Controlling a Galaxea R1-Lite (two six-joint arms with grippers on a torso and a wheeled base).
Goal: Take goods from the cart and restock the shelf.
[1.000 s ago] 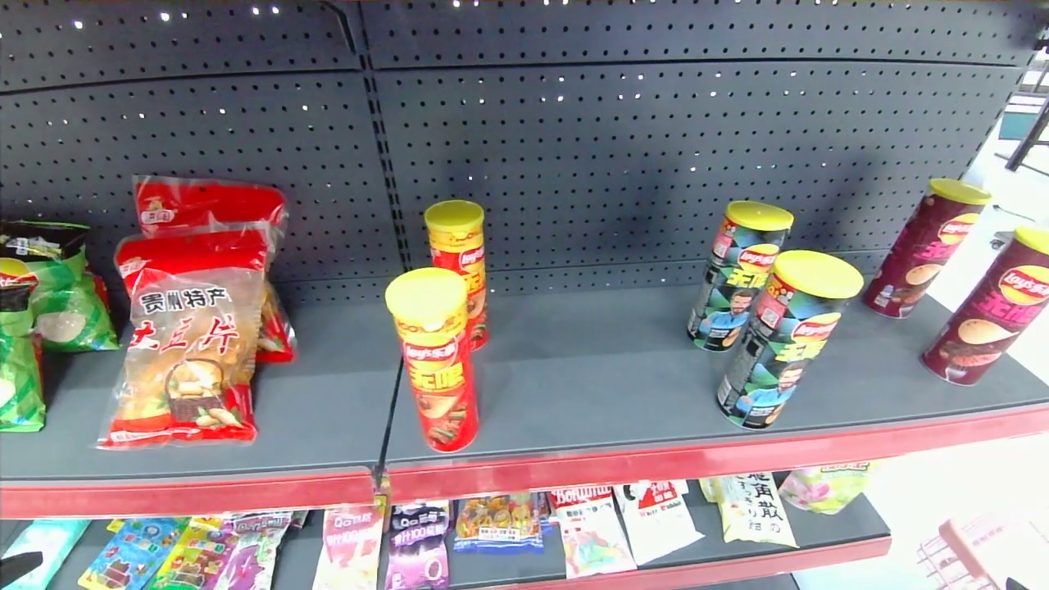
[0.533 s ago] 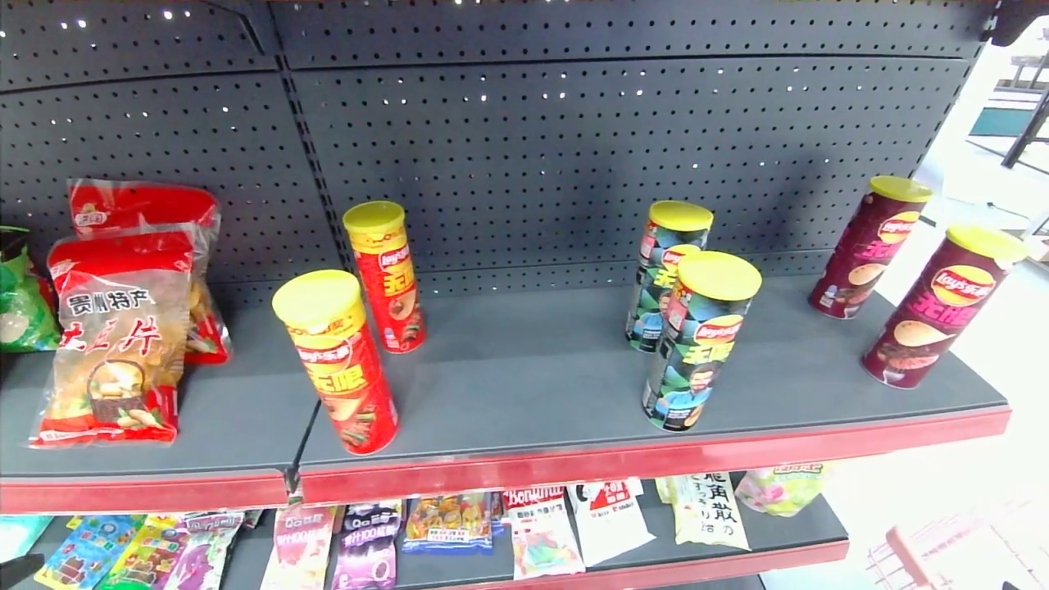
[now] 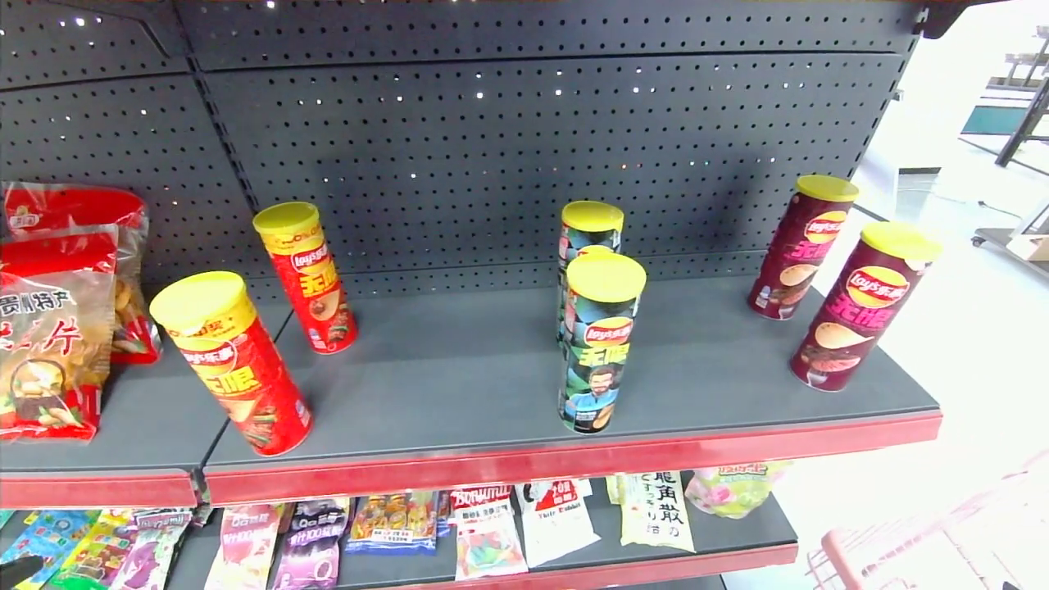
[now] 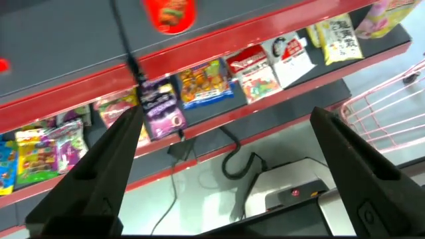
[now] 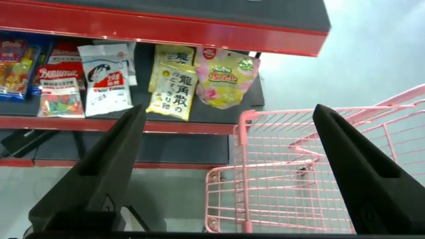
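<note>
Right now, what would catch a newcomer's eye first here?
Six yellow-lidded chip cans stand in pairs on the grey shelf: red cans at the left, dark patterned cans in the middle, maroon cans at the right. A pink cart stands on the floor by the shelf's right end.

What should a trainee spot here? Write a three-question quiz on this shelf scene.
1. True or false: two red chip canisters stand on the upper shelf.
2. Which canisters stand nearest that shelf's right end? A: red chip canisters. B: maroon chip canisters. C: green bags.
3. Fill in: the right gripper hangs above the pink cart, its jaws ____.

Key: 1 true; 2 B; 3 open.
</note>
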